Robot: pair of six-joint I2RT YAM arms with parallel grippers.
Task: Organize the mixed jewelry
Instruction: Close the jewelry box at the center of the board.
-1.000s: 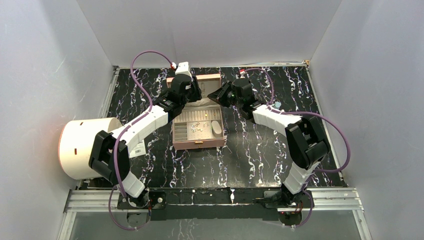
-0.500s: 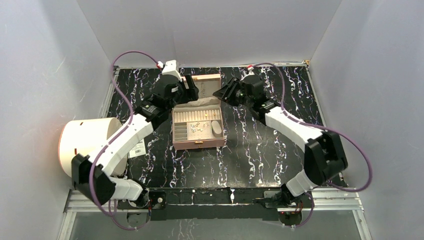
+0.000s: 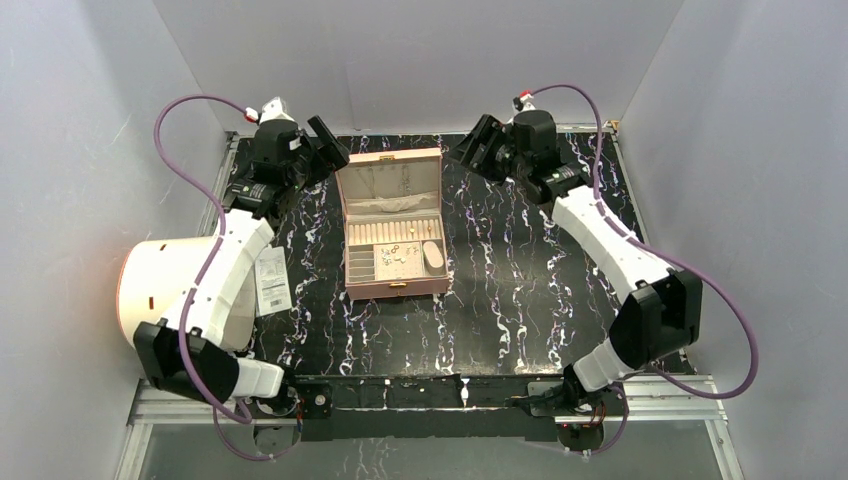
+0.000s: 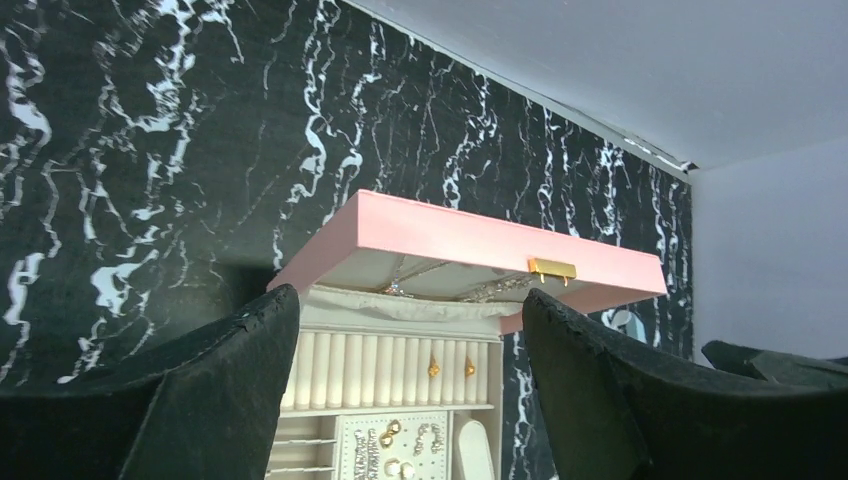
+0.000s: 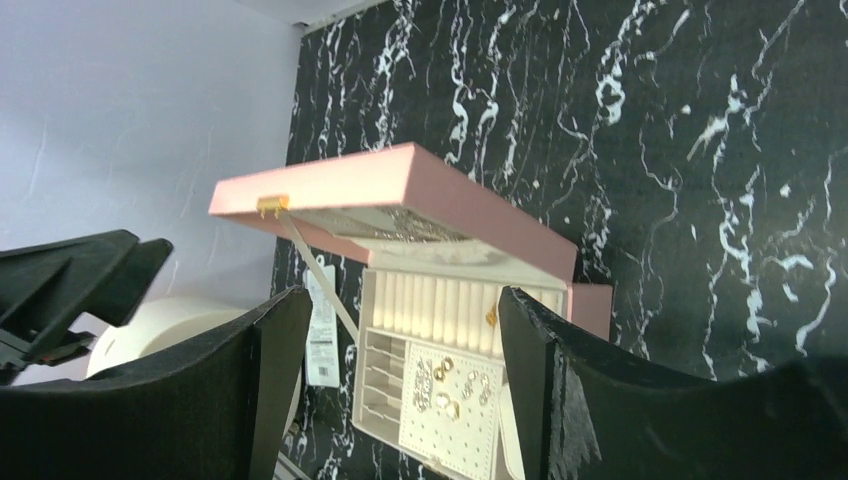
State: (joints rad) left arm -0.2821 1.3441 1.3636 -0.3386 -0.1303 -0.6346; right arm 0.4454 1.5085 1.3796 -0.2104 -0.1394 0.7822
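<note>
with left gripper (image 3: 322, 150) and right gripper (image 3: 478, 150) spread wide and holding nothing, go slow to the two sides of the open pink box's lid, take hold of it and close it.

Top view looks down from the near edge; both wrist views face inward from far corners, sharing the pink jewelry box (image 3: 396, 287)

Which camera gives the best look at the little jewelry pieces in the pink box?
The right wrist view: the jewelry lies whole and close. The left wrist view cuts it off at the bottom; the top view shows only specks.
</note>
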